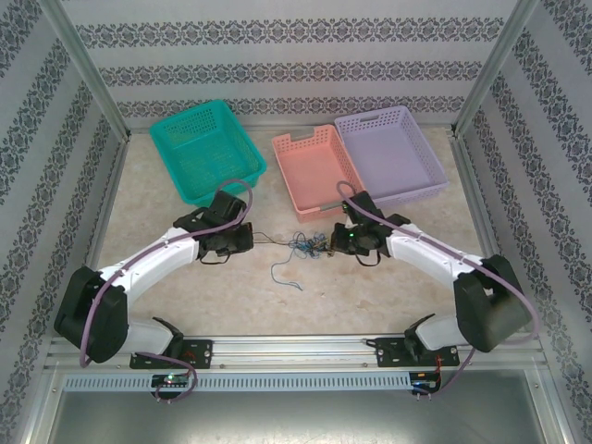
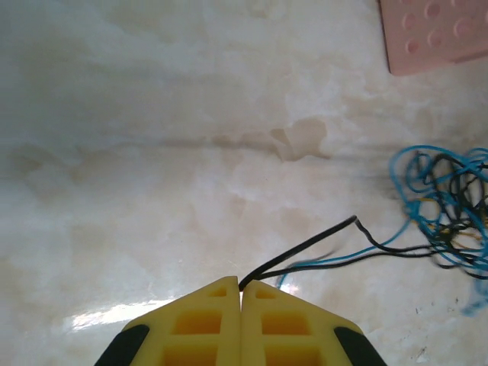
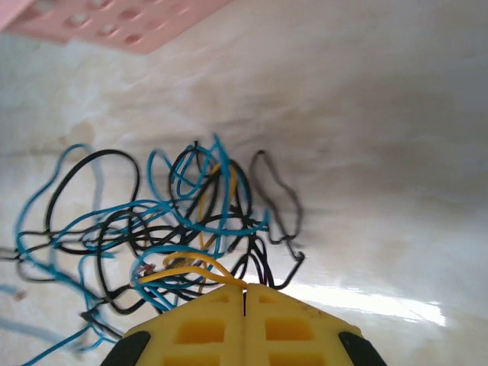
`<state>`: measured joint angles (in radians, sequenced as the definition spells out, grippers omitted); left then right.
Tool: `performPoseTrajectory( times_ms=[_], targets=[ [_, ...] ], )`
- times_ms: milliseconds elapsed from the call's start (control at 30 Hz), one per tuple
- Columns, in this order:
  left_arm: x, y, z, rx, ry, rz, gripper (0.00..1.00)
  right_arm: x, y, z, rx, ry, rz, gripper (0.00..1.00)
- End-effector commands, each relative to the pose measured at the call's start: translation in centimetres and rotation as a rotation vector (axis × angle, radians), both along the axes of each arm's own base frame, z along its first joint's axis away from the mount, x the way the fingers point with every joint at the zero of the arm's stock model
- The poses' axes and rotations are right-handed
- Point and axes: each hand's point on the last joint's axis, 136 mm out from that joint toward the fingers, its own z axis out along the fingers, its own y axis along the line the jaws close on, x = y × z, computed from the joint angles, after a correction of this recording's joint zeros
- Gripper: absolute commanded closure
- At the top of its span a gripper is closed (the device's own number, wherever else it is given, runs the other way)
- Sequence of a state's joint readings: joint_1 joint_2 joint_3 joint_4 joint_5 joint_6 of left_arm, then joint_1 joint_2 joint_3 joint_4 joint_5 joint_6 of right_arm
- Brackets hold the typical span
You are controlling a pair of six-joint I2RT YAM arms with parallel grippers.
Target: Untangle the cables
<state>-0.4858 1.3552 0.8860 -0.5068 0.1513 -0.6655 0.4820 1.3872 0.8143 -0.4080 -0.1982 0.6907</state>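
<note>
Black strand point(image 2: 305, 248) is pinched in the closed left gripper point(image 2: 242, 293), yellow strand point(image 3: 191, 261) in the closed right gripper point(image 3: 245, 293); the cables point(image 1: 310, 245) are bunched between them, and knots could be tightened if both are pulled apart hard

**Cables bunched in one loose tangle**

The cables point(image 3: 175, 229) are thin, floppy wires, mostly blue and black, with a yellow wire point(image 3: 187, 264) among them. They loop over one another in a small, loose knot held up off the pale table point(image 1: 388, 296). A black strand point(image 2: 305, 248) runs out of the knot to the left with a blue one alongside. A separate blue squiggle point(image 1: 285, 275) trails off toward the near side.
</note>
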Motion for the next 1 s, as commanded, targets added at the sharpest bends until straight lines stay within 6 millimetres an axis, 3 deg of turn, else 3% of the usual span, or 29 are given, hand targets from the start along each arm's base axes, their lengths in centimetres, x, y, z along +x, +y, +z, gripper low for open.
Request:
performPoseTrajectory(
  times_ms=[0,233,533,833,967],
  targets=[
    [-0.6,3.9,0.0,0.168,0.049,0.102,1.00,0.1,-4.1,0.3,-0.061,-0.015,-0.072,1.00],
    [-0.6,7.3,1.3,0.339,0.056,0.186,1.00,1.1,-8.8,1.7,-0.105,-0.024,-0.185,1.00],
    [-0.4,7.9,0.9,0.388,0.092,0.205,1.00,0.6,-9.3,1.1,-0.122,0.007,-0.219,1.00],
    [-0.9,14.4,3.0,0.470,0.092,0.341,1.00,1.8,-15.7,3.3,-0.199,-0.026,-0.384,1.00],
    [-0.4,13.5,3.0,0.395,0.075,0.335,1.00,3.1,-15.2,3.3,-0.158,-0.025,-0.378,1.00]
  ],
)
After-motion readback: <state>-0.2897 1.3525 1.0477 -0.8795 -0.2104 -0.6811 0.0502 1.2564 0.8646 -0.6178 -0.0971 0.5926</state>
